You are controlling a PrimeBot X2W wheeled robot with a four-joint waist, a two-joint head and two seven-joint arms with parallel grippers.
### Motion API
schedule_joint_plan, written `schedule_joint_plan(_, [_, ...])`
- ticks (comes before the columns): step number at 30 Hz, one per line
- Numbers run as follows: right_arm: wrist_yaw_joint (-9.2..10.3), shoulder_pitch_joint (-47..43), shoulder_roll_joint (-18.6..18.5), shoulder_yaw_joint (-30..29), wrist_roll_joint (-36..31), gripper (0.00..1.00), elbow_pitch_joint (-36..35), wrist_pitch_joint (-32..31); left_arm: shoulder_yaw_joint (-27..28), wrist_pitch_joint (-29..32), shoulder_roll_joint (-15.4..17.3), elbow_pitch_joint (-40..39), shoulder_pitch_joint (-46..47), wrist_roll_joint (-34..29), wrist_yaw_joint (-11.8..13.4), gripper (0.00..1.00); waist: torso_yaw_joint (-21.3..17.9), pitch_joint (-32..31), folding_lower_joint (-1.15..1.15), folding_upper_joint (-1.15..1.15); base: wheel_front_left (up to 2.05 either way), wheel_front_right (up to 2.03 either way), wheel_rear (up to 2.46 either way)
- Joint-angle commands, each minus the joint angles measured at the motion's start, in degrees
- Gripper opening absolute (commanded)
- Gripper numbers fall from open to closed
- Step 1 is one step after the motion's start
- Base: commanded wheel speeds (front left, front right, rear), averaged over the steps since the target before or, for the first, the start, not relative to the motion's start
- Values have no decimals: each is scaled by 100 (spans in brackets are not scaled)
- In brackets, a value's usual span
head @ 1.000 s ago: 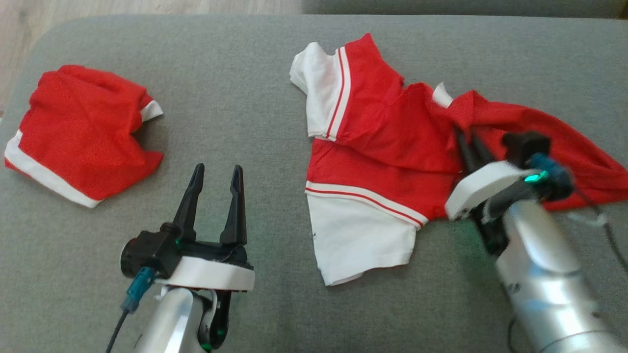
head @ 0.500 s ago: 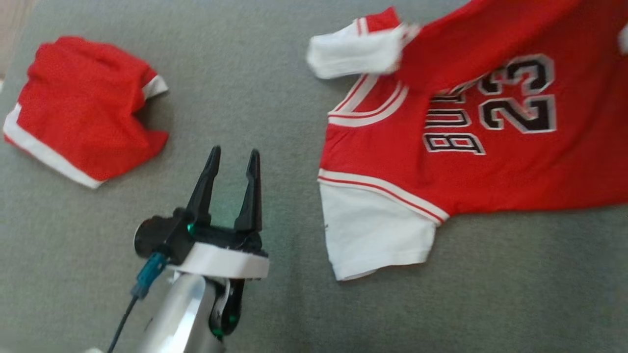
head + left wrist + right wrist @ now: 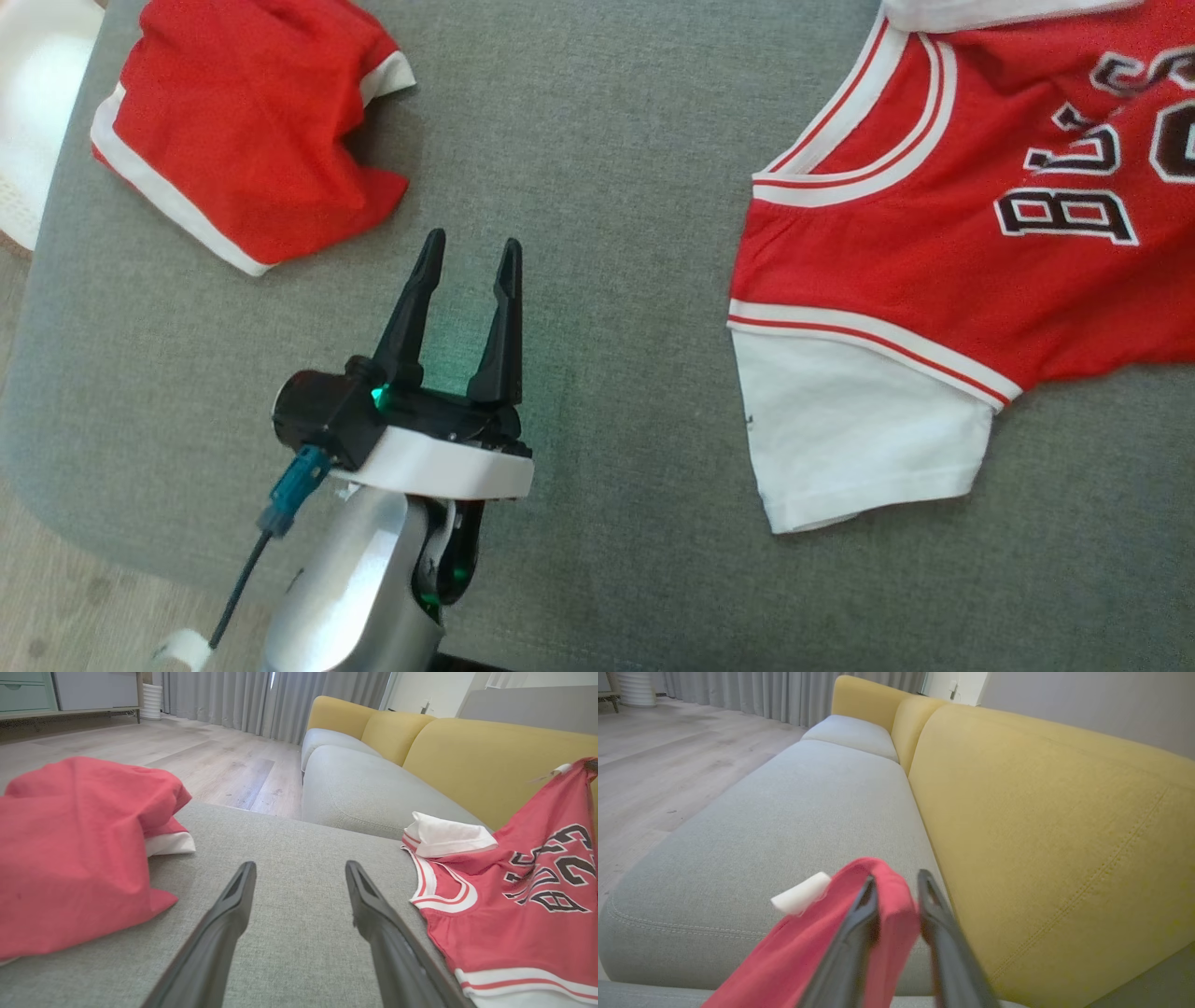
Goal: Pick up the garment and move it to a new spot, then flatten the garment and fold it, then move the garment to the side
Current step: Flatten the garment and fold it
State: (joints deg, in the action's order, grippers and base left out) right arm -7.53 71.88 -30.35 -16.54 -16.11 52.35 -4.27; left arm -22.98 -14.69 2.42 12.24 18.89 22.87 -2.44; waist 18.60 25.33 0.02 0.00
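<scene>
Your right end effector [image 3: 896,877], clamped on the jersey [image 3: 887,261], just hoisted it from a crumpled heap; left end effector [image 3: 467,261] gapes beside the jersey. Flattening looks underway.

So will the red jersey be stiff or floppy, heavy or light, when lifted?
Probably very floppy: the jersey hangs slack from the edge pinched in the right end effector, its rest lying on the cushion. Likely light: that small pinch seems to carry it. One white sleeve lies folded over, so expect creases.
</scene>
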Motion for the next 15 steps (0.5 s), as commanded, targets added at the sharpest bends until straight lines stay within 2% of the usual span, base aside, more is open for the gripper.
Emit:
schedule_joint_plan(1, [4,174,-22,-124,-218,100,-116,69,140,-31,45,-189,127,44,34,100,17,15,-2,0,0,0,0])
schedule_joint_plan(7, [4,-137,376,-479,-591,100,246,514,244,-31,45,-159,47,-22,58,100,-246,-300,-2,0,0,0,0])
schedule_joint_plan(12, [4,-583,823,-201,-343,100,547,1415,449,-31,45,-128,-93,-141,44,100,-646,-760,-2,0,0,0,0])
schedule_joint_plan(15, [4,-911,1171,100,-13,100,641,1754,592,-31,45,-111,-233,-175,23,100,-919,-1063,-2,0,0,0,0])
